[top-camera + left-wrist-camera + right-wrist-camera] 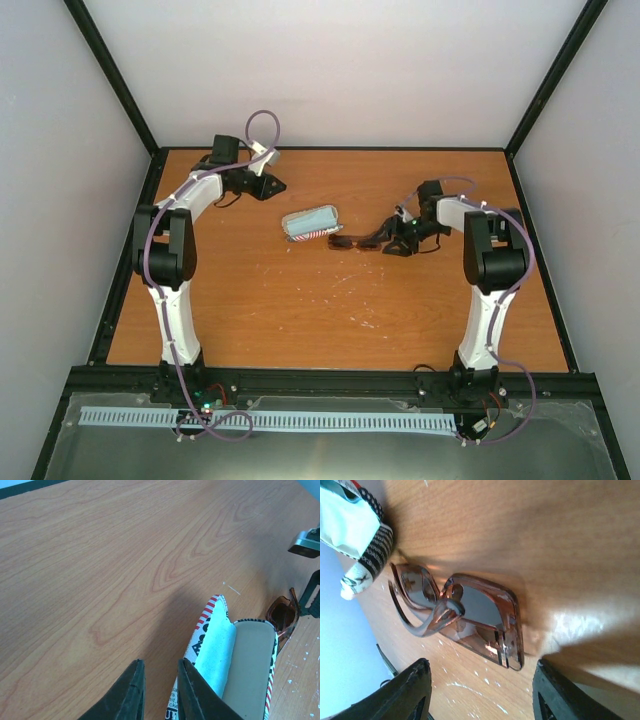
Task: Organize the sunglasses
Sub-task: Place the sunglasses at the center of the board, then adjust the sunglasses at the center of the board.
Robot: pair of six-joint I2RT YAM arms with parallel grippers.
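The sunglasses (356, 240) lie folded on the wooden table, just right of the open flag-patterned case (310, 224). They have a brown frame and brownish lenses, and also show in the right wrist view (470, 615) and the left wrist view (282, 615). My right gripper (388, 240) is open and empty. Its fingers sit just short of the sunglasses' right end, not touching (477, 690). My left gripper (274, 186) is back-left of the case. Its fingers are only narrowly apart with nothing between them (160, 680).
A light blue cloth (215, 650) lies inside the open case (252, 670) along one side, and the rest of the lining is bare. The case's end also shows in the right wrist view (367, 550). Black frame rails border the table (300, 300).
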